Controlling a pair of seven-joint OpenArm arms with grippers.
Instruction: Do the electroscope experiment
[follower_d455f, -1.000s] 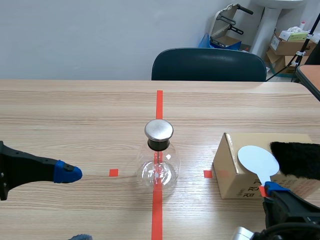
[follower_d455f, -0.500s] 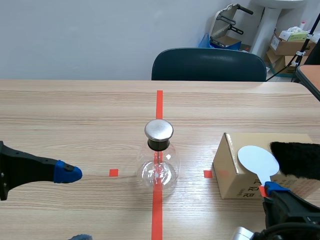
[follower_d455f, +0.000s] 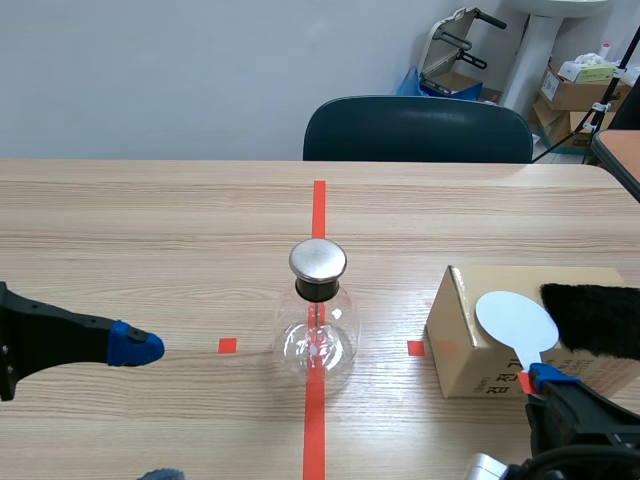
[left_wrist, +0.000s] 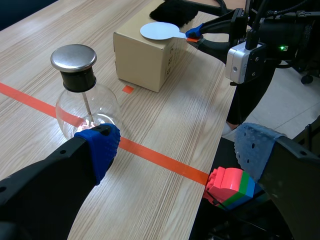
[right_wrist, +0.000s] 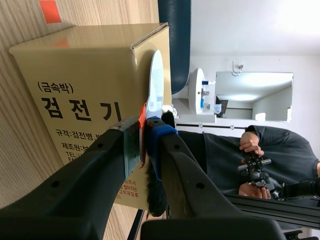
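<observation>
Grippers first. Right gripper (right_wrist: 144, 134): the two fingers are clamped on the orange-red handle of the white paddle (follower_d455f: 515, 320), pads pressing it from both sides. The paddle's round disc lies flat along the top face of the cardboard box (follower_d455f: 465, 345). Whether it rests on the card or hangs just over it, I cannot tell. Just beside the disc, on the same box top, sits the black fur (follower_d455f: 595, 318); disc and fur look close but apart.

Left gripper (left_wrist: 177, 150): fingers spread wide, nothing between them, held well above the table near the flask on its left side.

Electroscope (follower_d455f: 317, 335): glass flask upright on the central tape line, black stopper and round metal cap (follower_d455f: 318, 260) in place, thin rod running down inside. The foil at the rod's end is too small to read as spread or closed.

Progress, as judged: early. Paddle is in hand and at the fur, so pickup is done. Nothing shows whether it has been charged. Remaining: rub disc on fur, carry it across to the metal cap, bring it to touch or near, observe the foil. Left arm appears idle, possibly placed to steady the flask.
</observation>
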